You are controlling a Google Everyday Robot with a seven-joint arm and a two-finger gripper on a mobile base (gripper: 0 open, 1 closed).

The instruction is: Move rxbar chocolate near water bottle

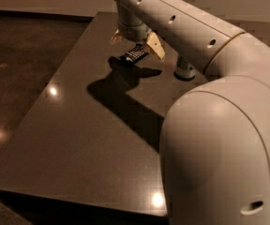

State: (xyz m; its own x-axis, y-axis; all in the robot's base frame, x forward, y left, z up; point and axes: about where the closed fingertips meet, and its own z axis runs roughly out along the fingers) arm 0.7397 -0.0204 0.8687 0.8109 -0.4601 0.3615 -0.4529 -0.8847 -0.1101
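The rxbar chocolate, a flat black wrapper with white lettering, lies on the dark table near its far end. My gripper hangs just above and behind the bar, open, with one tan fingertip to the bar's right and the other to its left. The bar sits below the gap between them, not held. The water bottle is out of view, hidden behind my arm or outside the frame.
A green-white soda can stands right of the bar, its top hidden by my arm. My arm's large white body fills the right side. The table's left edge drops to a brown floor.
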